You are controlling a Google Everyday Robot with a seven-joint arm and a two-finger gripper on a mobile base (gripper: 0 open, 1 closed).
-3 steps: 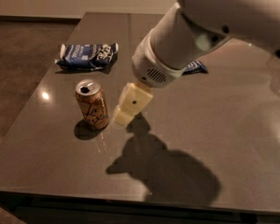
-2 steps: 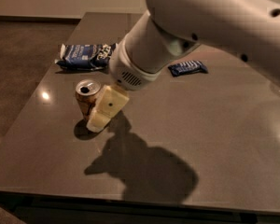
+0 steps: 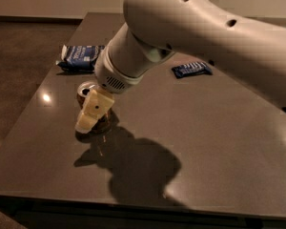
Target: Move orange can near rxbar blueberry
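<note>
The orange can (image 3: 85,90) stands upright on the left part of the dark table (image 3: 200,142). Only its silver top and a bit of its lower side show. My gripper (image 3: 92,112) is down at the can, and its cream end covers most of the can's front. The rxbar blueberry (image 3: 191,69), a small flat dark blue wrapper, lies on the table further back and to the right, well apart from the can. My thick white arm reaches in from the upper right and passes above the space between them.
A larger blue and white snack bag (image 3: 79,57) lies at the back left of the table, behind the can. The table's left edge runs well to the left of the can. The arm casts a dark shadow on the table in front of the can.
My gripper has moved left and down, from beside the can's right to right at the can, now covering most of it. The can, bar and bag have not moved.
</note>
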